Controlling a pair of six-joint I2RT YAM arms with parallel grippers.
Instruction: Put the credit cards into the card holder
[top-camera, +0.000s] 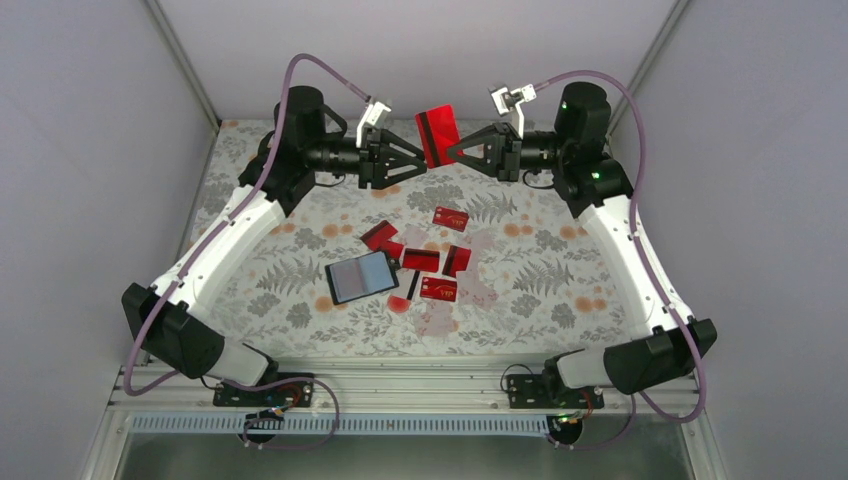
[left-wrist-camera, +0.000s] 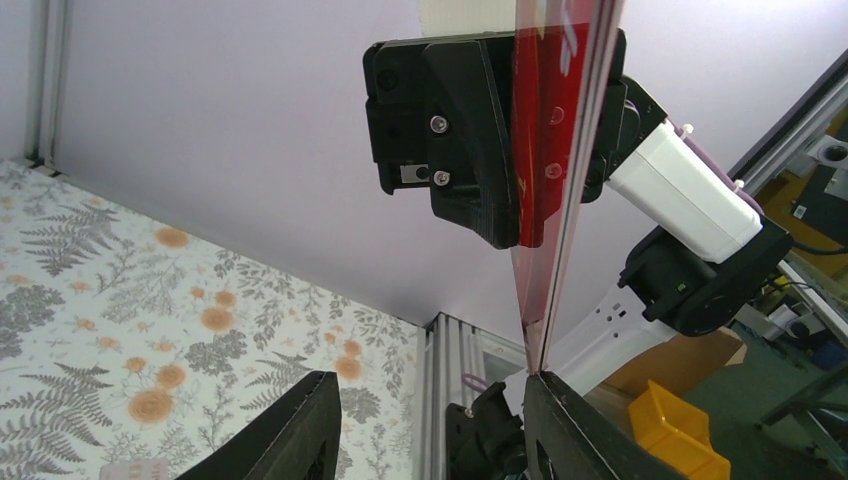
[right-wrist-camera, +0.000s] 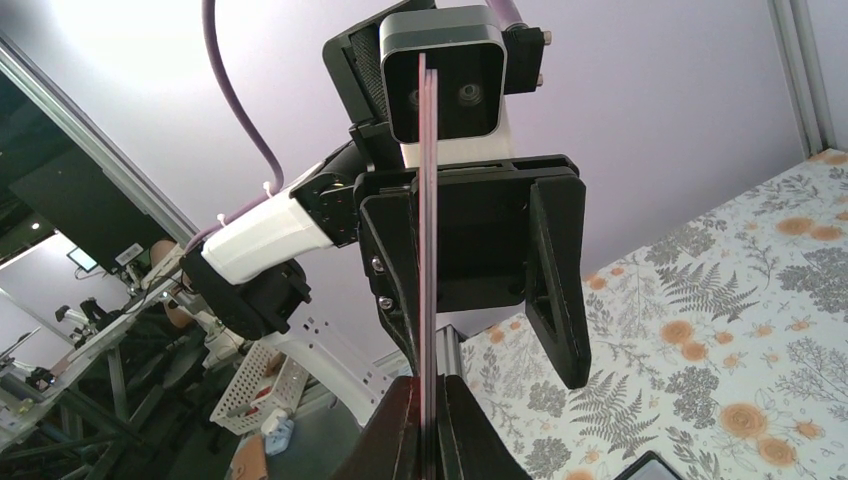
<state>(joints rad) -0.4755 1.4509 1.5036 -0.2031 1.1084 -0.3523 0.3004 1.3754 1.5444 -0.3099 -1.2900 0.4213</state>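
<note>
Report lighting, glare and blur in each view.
Top external: even soft light, sharp, a grey sheen on the card holder. Left wrist: the held credit card, edge-on, glows translucent red. Right wrist: bright glare on the wall upper left, darker lower left.

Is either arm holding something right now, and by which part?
The right fingers pinch a red credit card by one edge; the left fingers stand open at its other side, not gripping.

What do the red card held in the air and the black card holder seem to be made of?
Held card: probably thin stiff plastic, glossy; it is flat and its edge looks translucent red. Card holder: black rim, shiny grey-blue face; perhaps plastic or leather-like, cannot tell.
</note>
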